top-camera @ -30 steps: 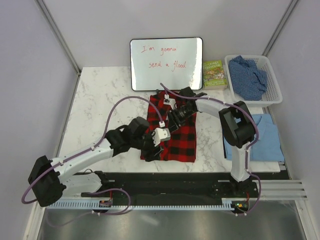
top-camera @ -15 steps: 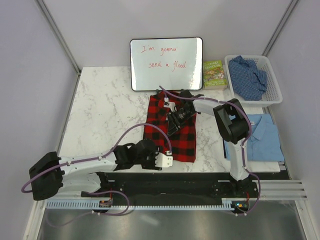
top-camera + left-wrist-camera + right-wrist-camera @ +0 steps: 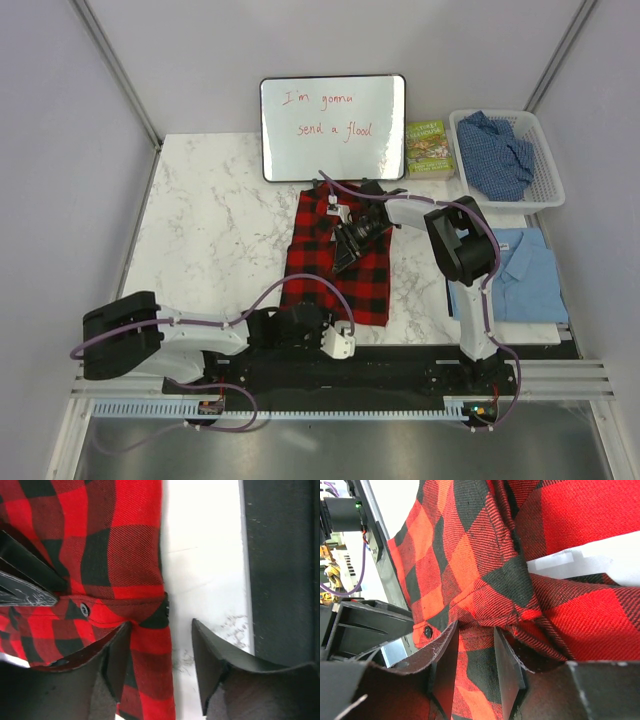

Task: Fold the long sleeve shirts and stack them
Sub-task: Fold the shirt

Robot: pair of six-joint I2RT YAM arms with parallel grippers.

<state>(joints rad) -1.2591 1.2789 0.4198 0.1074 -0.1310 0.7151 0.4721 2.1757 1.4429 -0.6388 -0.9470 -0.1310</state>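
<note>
The red-and-black checked flannel shirt [image 3: 325,262] lies folded lengthwise mid-table. My right gripper [image 3: 348,246] presses down on its middle, part open over a bunched fold of the flannel [image 3: 480,630] that wrinkles between its fingers [image 3: 445,665]. At the flannel's near hem, my left gripper [image 3: 338,340] is open. It straddles the hem's edge strip [image 3: 152,650], with bare marble on the right side of the gap. A light blue collared shirt [image 3: 527,270] lies folded at the right. A darker blue speckled shirt [image 3: 495,152] sits crumpled in a white basket [image 3: 548,190].
A whiteboard [image 3: 333,127] with red writing stands at the back, with a book [image 3: 429,148] beside it. The black base rail [image 3: 400,365] runs along the near edge, just behind my left gripper. Grey walls close in on both sides.
My left arm lowered to the flannel's near hem, and its jaws narrowed slightly. The flannel kept about the same outline. My right gripper stayed on the cloth.
</note>
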